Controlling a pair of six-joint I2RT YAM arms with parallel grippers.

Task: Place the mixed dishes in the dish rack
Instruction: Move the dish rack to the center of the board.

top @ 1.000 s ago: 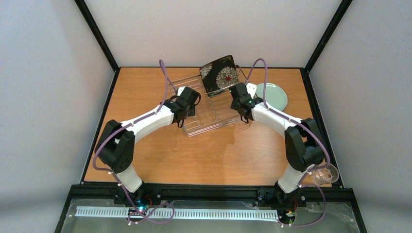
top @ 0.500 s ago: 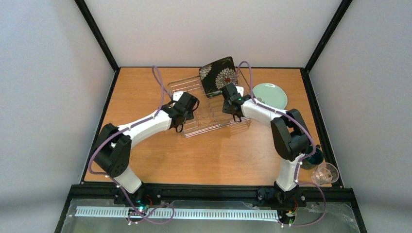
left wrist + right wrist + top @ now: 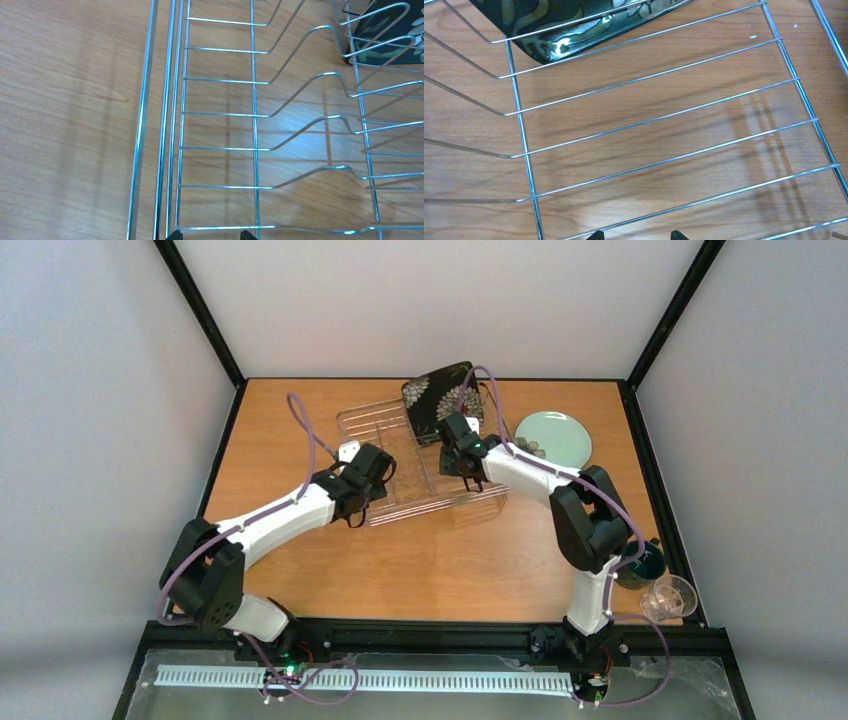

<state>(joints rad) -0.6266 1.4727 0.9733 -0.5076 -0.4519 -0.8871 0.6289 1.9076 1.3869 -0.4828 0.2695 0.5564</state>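
Shows a silvery wire dish rack (image 3: 385,430) toward the far middle of the table (image 3: 450,560), turned slightly askew to the table edges. Holds just one dish: a black square floral plate (image 3: 437,400), propped upright among the tines at the rack's far right corner. Leaves the rest outside: a pale mint plate (image 3: 555,435) lying flat near the rack's right end, toward the table's far right corner. Also a dark green mug (image 3: 643,562) and a clear glass cup (image 3: 670,595) by the near right corner, well apart from the rack, the mug partly hidden behind the right arm.

Places the left gripper (image 3: 210,234) at the rack's near left side, jaws apart, tips low by the outer rails. Places the right gripper (image 3: 635,235) over the rack's right half, on the near side of the black square floral plate, jaws likewise apart, tips close above the floor wires. Cannot tell whether either pair of tips touches wire; shows no wire clamped.

Looks like squaring up or steadying the rack before further loading, with most of the task left. To do this well:
- Move both ends together, slowly and flat along the table, to avoid tipping the leaning plate.
- Keep the tips clear of the tines.
- Ease the rack left, away from the pale mint plate, then reach for that nearest dish.
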